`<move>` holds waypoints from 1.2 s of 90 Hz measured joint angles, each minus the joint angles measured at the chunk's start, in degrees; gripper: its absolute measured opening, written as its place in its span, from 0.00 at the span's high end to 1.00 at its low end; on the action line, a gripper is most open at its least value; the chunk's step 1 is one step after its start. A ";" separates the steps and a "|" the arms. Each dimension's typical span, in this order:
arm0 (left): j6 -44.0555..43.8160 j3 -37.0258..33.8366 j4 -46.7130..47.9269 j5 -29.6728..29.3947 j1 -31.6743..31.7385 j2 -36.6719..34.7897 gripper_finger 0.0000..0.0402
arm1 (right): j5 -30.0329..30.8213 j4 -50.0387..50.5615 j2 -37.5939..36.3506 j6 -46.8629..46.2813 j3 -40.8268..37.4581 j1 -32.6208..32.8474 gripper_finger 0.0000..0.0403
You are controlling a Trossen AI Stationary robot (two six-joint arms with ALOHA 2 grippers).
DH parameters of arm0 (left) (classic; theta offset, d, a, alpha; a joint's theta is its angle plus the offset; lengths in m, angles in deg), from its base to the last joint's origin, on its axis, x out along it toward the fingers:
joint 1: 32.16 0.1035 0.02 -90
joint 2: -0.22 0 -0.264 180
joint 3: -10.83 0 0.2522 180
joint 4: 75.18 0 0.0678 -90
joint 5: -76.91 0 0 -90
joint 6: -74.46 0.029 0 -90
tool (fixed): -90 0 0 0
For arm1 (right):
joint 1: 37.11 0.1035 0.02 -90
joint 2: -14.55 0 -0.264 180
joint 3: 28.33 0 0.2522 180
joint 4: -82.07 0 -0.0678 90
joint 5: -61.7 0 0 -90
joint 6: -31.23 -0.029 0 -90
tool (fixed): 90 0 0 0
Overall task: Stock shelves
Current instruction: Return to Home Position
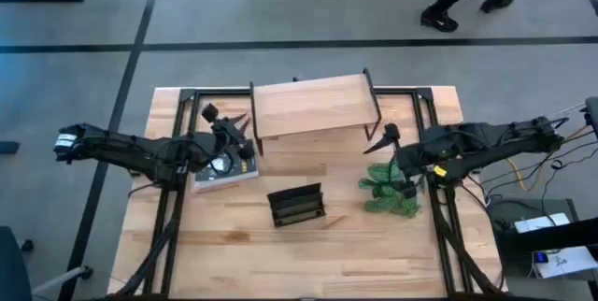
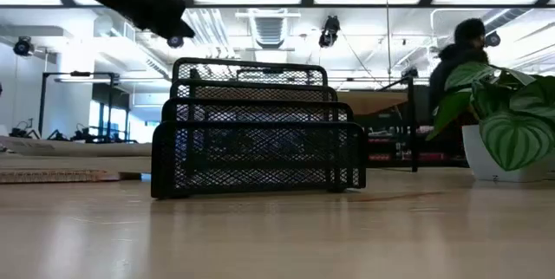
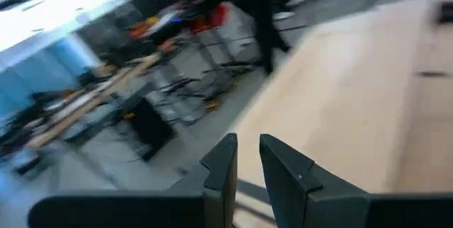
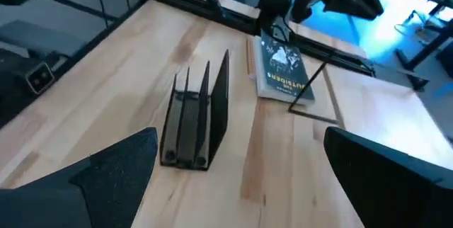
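Right gripper, fingers wide apart, hangs over the plant at the right. Left gripper, fingers all but together, hovers by the book. The shelf stands far-centre (top bare): stiff, probably light; best pinched at the board's edge.

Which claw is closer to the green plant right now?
Right. The right claw hangs beside the plant, toward the shelf; the left claw is far off, by the book.
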 joint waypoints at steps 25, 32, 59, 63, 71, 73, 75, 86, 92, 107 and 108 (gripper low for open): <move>-0.27 -6.01 -7.02 18.32 -0.02 0.04 0.88 | -0.11 -18.71 1.42 -5.29 -14.43 0.01 0.04; 0.08 -8.24 -11.88 18.50 0.05 0.03 0.88 | -0.11 -24.00 2.46 -4.99 -17.81 0.00 0.04; 0.72 -12.83 -20.53 18.50 0.10 0.02 0.88 | -0.13 -35.51 4.01 -5.48 -26.84 -0.01 0.04; 0.29 -13.07 -20.53 18.50 0.11 0.00 0.88 | -0.72 -36.60 3.99 -6.54 -27.91 -0.01 0.04; -0.77 -13.53 -20.49 18.49 0.11 0.07 0.88 | -3.89 -38.18 3.92 -7.57 -30.65 -0.01 0.04; -0.91 -13.71 -20.49 18.50 0.12 0.07 0.88 | -4.91 -38.95 3.92 -7.65 -31.46 -0.01 0.04; -1.02 -13.87 -20.46 18.50 0.17 0.06 0.88 | -5.95 -39.93 3.92 -7.67 -32.28 -0.01 0.04; -1.67 -14.93 -20.45 17.70 0.15 -0.24 0.88 | -9.98 -47.02 3.68 -6.92 -36.48 -0.01 0.04; -2.76 -15.78 -20.47 14.94 0.15 -0.60 0.88 | -9.99 -47.70 2.54 -6.12 -38.17 -0.03 0.04; -4.72 -19.39 -20.29 2.27 0.15 -3.74 0.88 | -9.96 -44.80 -2.03 -7.52 -39.39 -0.32 0.04; -4.74 -19.71 -20.31 1.63 0.16 -4.11 0.88 | -9.96 -44.29 -2.60 -7.60 -39.39 -0.32 0.04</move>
